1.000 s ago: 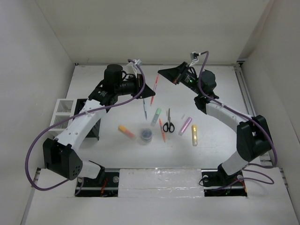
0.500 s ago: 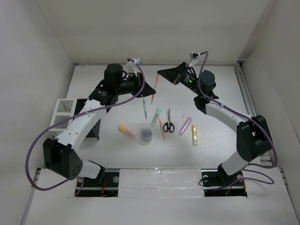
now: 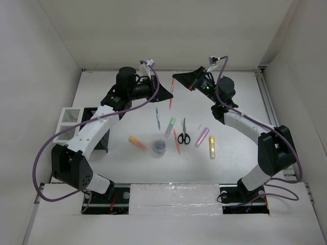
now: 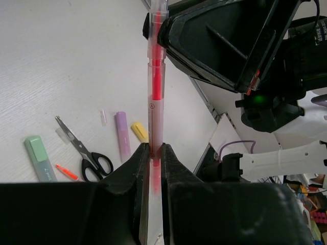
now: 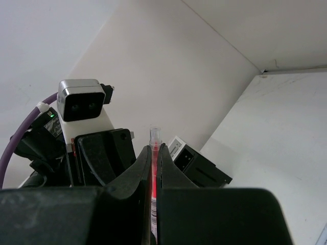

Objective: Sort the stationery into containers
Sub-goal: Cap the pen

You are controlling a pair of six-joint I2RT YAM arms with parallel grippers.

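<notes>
Two grippers clamp one red pen (image 4: 156, 97): the left gripper (image 4: 154, 151) has its jaws clenched on the clear barrel, and the right gripper (image 5: 155, 149) grasps the same pen further along, nr its other end. The pen is held off the table (image 3: 240, 102), over the far-middle area, well apart from both containers. The containers sit at the left side: the black pen holder (image 3: 102, 145) is partly hidden by the left arm, w/ the white mesh organiser (image 3: 69, 122) just beside it, further left. The rest of the stationery lies loose on the table, centre, nearer than the grippers. L to R: orange highlighter (image 3: 137, 143), round grey-blue tub (image 3: 160, 147), grey pen (image 3: 158, 118), green highlighter (image 3: 170, 126), orange pen (image 3: 177, 144), black-handled scissors (image 3: 184, 135), pink highlighter (image 3: 202, 137), yellow highlighter (image 3: 211, 147). The orange pen lies btwn the tub and the scissors, close to both. The pink and yellow highlighters are near each other but apart.
</notes>
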